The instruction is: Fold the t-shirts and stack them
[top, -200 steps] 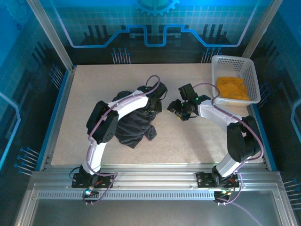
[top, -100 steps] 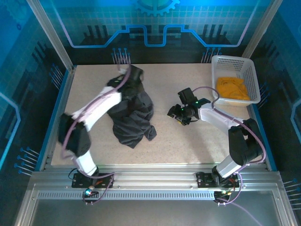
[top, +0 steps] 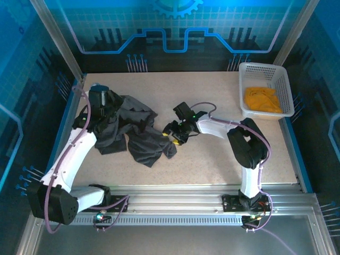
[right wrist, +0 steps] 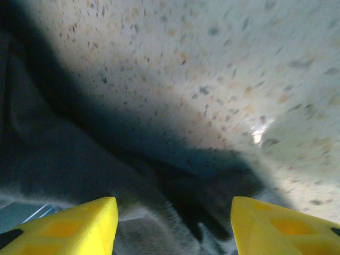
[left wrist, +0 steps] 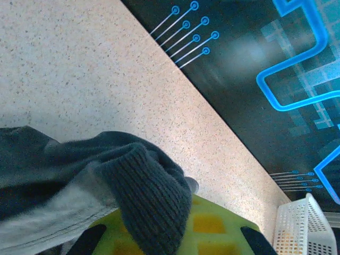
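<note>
Blue-lit panels wall in a speckled desk, with both arms reaching out over it. The left hand is clamped on the grey shirt. Its wrist view shows a ribbed edge, probably the collar, pinched between the pads and draped over them. From that hand the shirt trails off in a crumpled sheet toward the right hand. It looks as though the left hand holds one end out so the cloth can be spread flat before any fold.

The right hand sits low at the far edge of the cloth, its fingers apart. Dark fabric lies on the desk between and just ahead of them, but nothing is gripped. It seems poised to take a second hold opposite the left one.

Well beyond the right hand, at the far corner, a white basket holds the orange shirt, bunched and not yet folded. Nothing lies between the hands except the grey shirt itself. Its own wrinkles and doubled layers are the likely trouble, since the right hand could catch more than one layer.
</note>
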